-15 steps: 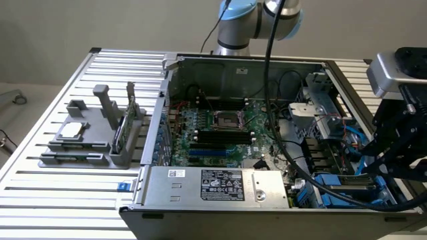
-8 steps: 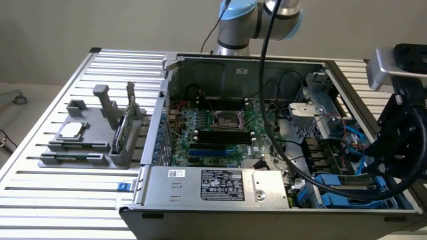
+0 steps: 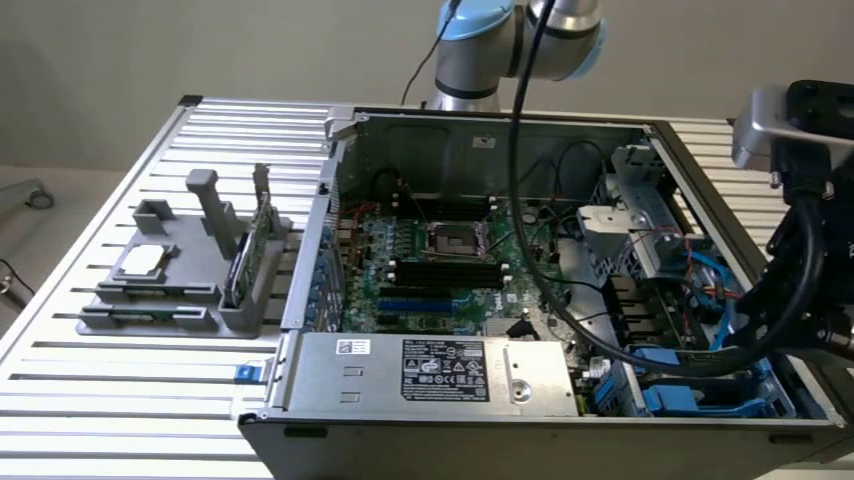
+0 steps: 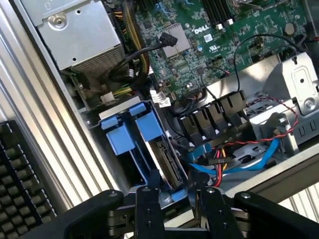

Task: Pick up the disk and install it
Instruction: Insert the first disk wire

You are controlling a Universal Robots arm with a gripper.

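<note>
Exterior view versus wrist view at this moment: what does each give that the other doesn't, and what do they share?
Exterior view: the grey fixture on the slatted table at its left, holding a small silver chip and a green card, plus the arm's upper joints. Wrist view: the gripper part open over the disk, which stands in its blue carrier in the drive bay, beside red and blue cables. Both: the open computer case's green motherboard and silver power supply.

The disk (image 4: 167, 162) is partly hidden behind the tool (image 4: 178, 195).
</note>
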